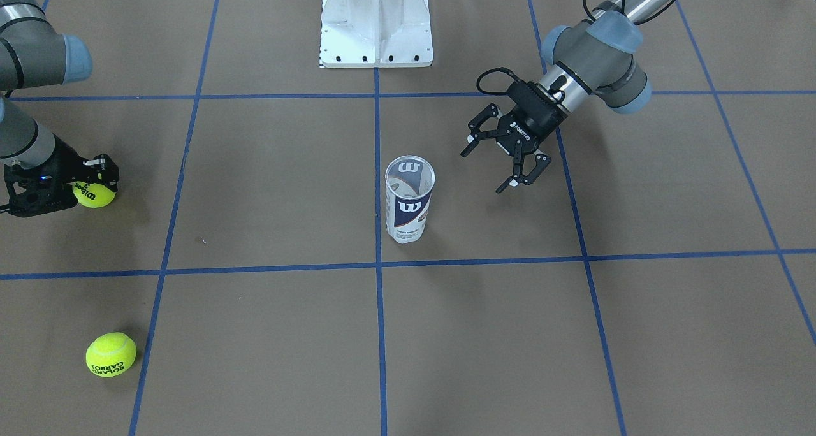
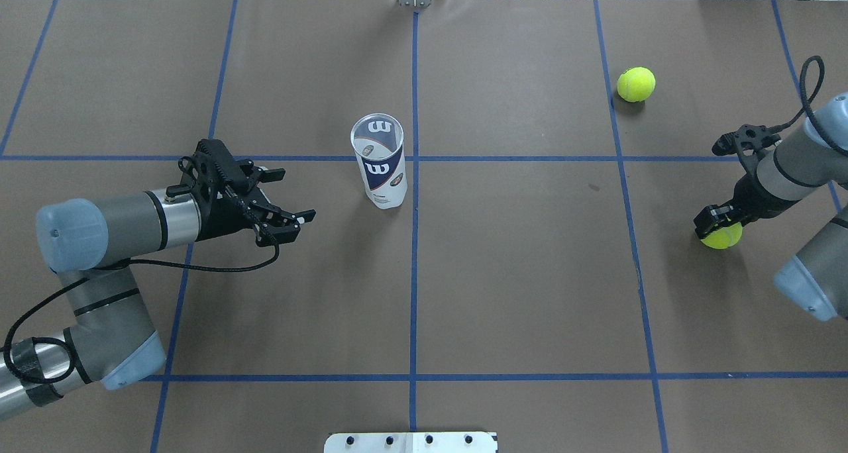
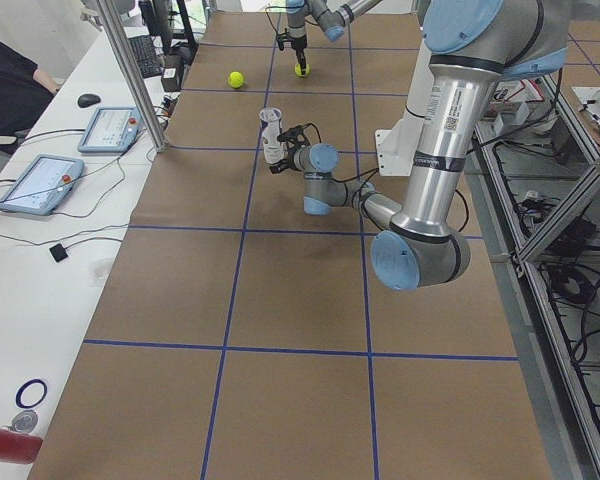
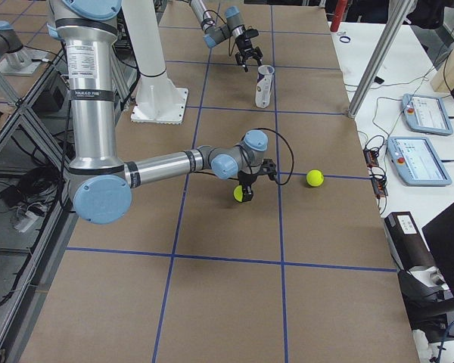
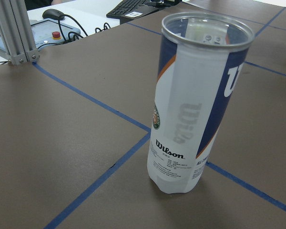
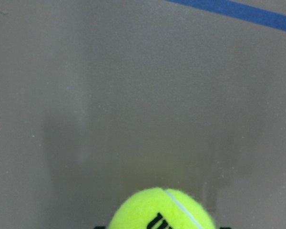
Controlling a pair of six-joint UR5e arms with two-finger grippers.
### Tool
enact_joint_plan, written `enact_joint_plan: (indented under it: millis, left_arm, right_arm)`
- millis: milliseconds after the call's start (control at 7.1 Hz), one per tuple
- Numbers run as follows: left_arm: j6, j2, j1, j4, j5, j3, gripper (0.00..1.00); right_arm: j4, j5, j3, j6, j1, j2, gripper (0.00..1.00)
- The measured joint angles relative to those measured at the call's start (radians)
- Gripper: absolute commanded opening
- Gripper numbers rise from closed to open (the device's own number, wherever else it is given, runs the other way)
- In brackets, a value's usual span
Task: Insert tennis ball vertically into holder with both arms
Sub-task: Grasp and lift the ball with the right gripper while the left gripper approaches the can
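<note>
The holder [image 1: 409, 200] is a clear Wilson can with a navy-and-white label, standing upright and open-topped near the table's middle; it also shows in the overhead view [image 2: 379, 161] and fills the left wrist view [image 5: 195, 95]. It looks empty. My left gripper [image 1: 482, 171] is open and hangs at a slant, a short way from the can's side, not touching it [image 2: 296, 193]. My right gripper [image 1: 89, 190] points down, closing on a yellow Wilson tennis ball [image 1: 94, 195] at table level [image 2: 722, 234]. The ball shows at the bottom of the right wrist view [image 6: 162, 212].
A second yellow tennis ball [image 1: 111, 354] marked Roland Garros [image 2: 636, 84] lies loose on the table beyond the right gripper. The white pedestal base [image 1: 376, 21] stands at the robot's side of the table. Blue tape lines grid the brown surface.
</note>
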Motion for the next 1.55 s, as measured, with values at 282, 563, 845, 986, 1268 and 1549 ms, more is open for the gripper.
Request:
enact_joint_plan:
  millis: [282,563,845,986,1268,1549]
  left_arm:
    - [0.0,-0.001,0.0,0.001,0.0,0.001,1.0]
    - [-0.001,-0.005,0.002,0.005,0.0,0.012,0.99]
    - [0.0,-0.04,0.019,0.007,0.006,0.052,0.99]
    - [0.0,-0.068,0.03,0.007,0.008,0.079,0.99]
    - [0.0,-0.112,0.059,0.006,0.022,0.107,0.99]
    - [0.002,-0.157,0.086,0.006,0.113,0.13,0.99]
  right_arm:
    - [-0.009,0.05,0.049,-0.001,0.055,0.03,0.0]
    - [-0.033,0.116,0.065,0.002,0.12,0.097,0.0]
    - [-0.081,0.155,0.066,0.005,0.158,0.181,0.0]
    - [-0.096,0.16,0.068,0.008,0.163,0.209,0.0]
    - [-0.114,0.174,0.078,0.014,0.168,0.247,0.0]
    - [-0.116,0.201,0.085,0.016,0.179,0.268,0.0]
